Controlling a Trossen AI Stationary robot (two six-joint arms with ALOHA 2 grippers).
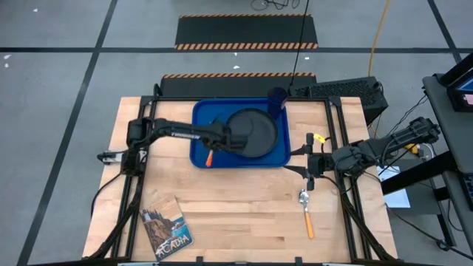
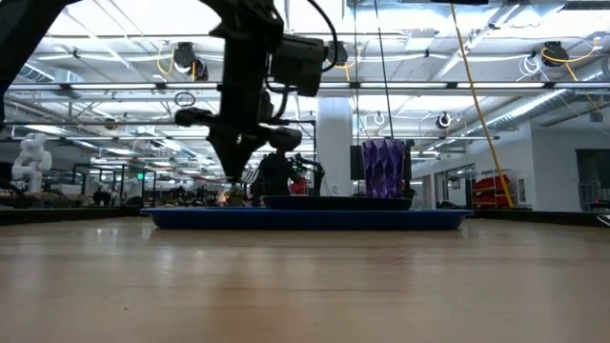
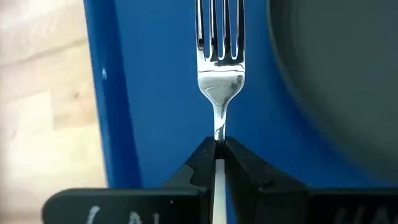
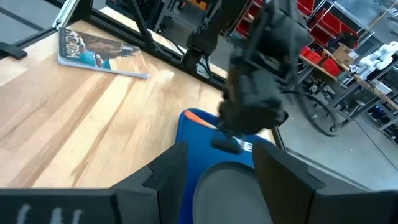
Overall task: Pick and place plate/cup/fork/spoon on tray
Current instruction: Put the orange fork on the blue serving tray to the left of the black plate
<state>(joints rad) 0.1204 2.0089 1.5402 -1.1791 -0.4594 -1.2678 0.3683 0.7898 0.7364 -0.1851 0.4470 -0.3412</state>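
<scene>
The blue tray lies at the table's far middle and holds the black plate. The purple cup stands at the tray's far right corner and also shows in the low view. My left gripper is over the tray's left part beside the plate, shut on the fork. The fork's orange handle sticks out toward the tray's near edge. The spoon lies flat on the table at the near right. My right gripper is open and empty, just right of the tray. My left gripper pinches the fork's thin metal neck, just behind the tines, between its two fingertips. The fingers lie along the fork, and the tines point out past them over the tray floor beside the plate. I cannot tell whether the fork touches the tray.
A picture booklet lies at the table's near left corner. Bare wood spreads between the tray's near edge and the table's near edge. In the right wrist view the left arm stands over the tray.
</scene>
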